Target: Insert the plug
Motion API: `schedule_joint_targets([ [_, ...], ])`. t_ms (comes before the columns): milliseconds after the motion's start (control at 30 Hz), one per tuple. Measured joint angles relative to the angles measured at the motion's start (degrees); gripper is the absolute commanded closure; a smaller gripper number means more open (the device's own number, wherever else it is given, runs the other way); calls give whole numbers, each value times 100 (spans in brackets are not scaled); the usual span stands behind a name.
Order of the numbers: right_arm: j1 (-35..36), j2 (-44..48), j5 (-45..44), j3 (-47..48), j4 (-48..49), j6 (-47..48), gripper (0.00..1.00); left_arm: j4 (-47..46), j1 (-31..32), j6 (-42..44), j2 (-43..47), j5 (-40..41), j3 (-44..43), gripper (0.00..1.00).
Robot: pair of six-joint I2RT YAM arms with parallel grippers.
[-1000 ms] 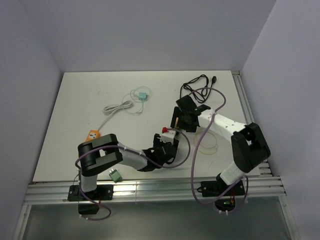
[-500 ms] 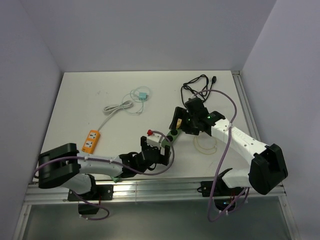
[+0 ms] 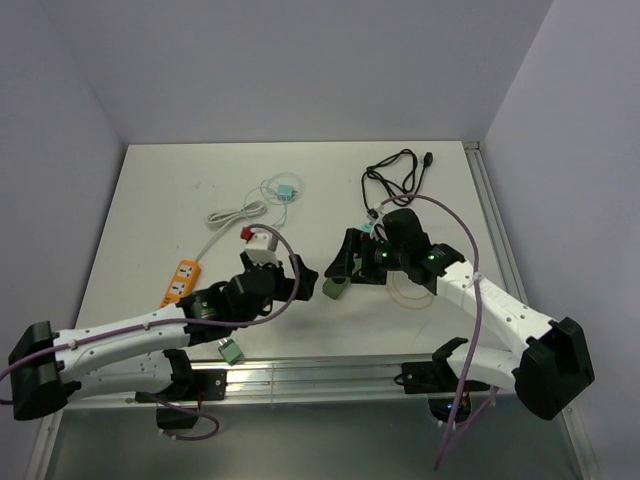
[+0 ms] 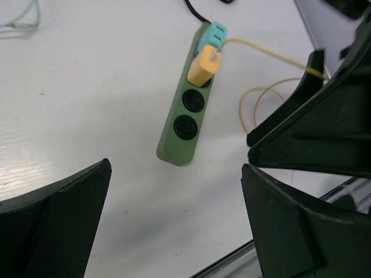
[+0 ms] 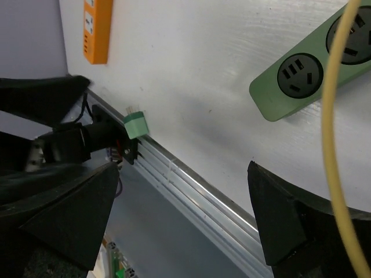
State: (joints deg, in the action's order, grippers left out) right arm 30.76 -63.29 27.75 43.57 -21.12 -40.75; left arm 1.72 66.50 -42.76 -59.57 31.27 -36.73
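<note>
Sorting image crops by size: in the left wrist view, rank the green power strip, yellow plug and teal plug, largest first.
1. Green power strip, clearly largest.
2. Yellow plug.
3. Teal plug, only slightly smaller; these two are nearly alike.

The white table [image 3: 170,190] carries a green power strip [image 4: 188,113] and an orange power strip [image 3: 181,281]. Farther back lie a white cable [image 3: 235,215] and a black cable [image 3: 395,170].

A white table [image 3: 160,200] stands between plain lilac walls [image 3: 300,70] (evenly lit, no shadows), with metal rails [image 3: 330,376] along its near edge.
</note>
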Motion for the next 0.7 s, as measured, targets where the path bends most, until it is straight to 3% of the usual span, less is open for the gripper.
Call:
schedule_joint_targets([
  [167,0,-691,476,-35,271,7,4,898,-678,-356,501,-109,-461,1],
  [333,-39,-1027,1016,-286,717,-227,4,1606,-1443,-450,258,-339,-1222,1],
  [433,-140,-1261,1228,-321,1021,-356,4,1810,-1567,-450,170,-348,-1471,0],
  [700,-175,-680,2037,-1021,1873,-813,4,2164,-2208,-420,-79,-654,-1808,0],
])
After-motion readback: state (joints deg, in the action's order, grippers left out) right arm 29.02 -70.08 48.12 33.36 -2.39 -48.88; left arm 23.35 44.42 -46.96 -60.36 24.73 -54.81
